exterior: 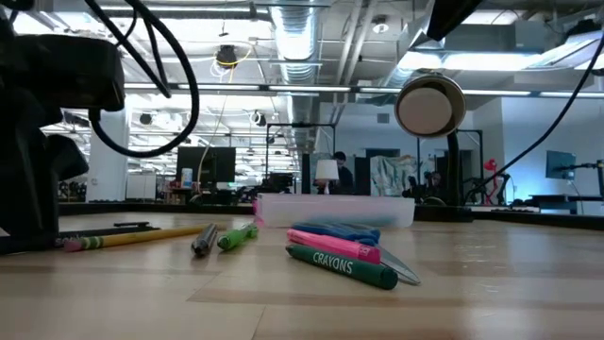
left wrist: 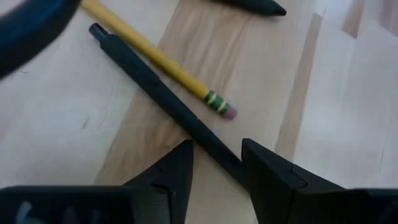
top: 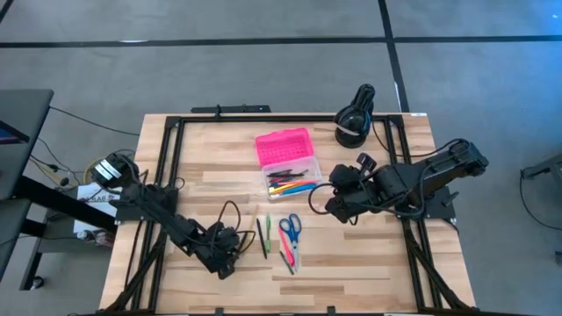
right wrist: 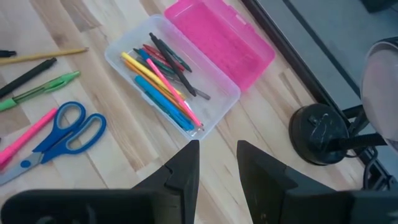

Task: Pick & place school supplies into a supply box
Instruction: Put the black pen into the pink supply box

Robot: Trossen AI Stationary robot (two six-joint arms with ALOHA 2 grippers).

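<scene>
- While its fingers stand spread around a dark pen [left wrist: 163,96] without pinching it, the left pincer [left wrist: 216,163] sits low over the bench [top: 369,263], well left of the box [top: 290,167].
- A yellow pencil [left wrist: 155,59] lies beside that pen.
- The right pincer [right wrist: 217,163], spread and empty, hovers just right of the box.
- Box open, pens inside; scissors [top: 291,230] lie below it.

You will find the black lamp [top: 355,115] standing on the wooden table [top: 369,263] at its far right corner. Behind the table, a person [exterior: 340,172] appears among the distant monitors [exterior: 209,164].
</scene>
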